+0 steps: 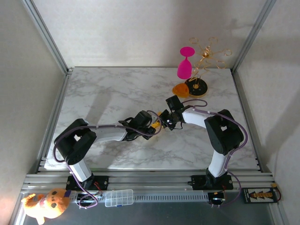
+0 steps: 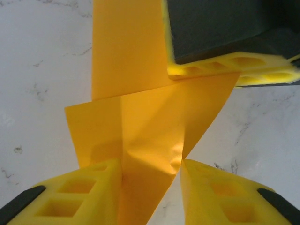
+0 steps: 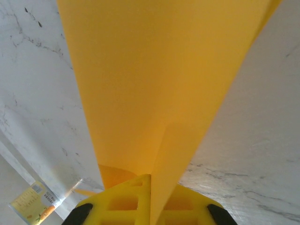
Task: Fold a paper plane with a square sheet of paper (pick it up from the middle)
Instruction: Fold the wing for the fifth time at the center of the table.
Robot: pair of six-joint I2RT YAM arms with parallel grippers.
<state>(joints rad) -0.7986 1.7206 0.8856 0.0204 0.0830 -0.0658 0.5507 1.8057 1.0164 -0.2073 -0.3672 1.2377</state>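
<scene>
The right gripper [image 3: 150,182] is pressed tight on a creased yellow-orange sheet of paper [image 3: 140,79], which fans out wide from its yellow fingertips. Facing it, the left gripper [image 2: 151,174] has its jaws standing apart, with a folded flap of the same sheet between them and a sliver of table showing beside one finger [image 2: 220,192]. From above, both grippers meet near the middle of the white marble table [image 1: 108,89], holding the paper just above it. Well behind them, toward the far right corner, stand a pink plastic goblet [image 1: 184,63], a gold wire stand [image 1: 206,52] and a round orange-and-black disc [image 1: 196,86].
</scene>
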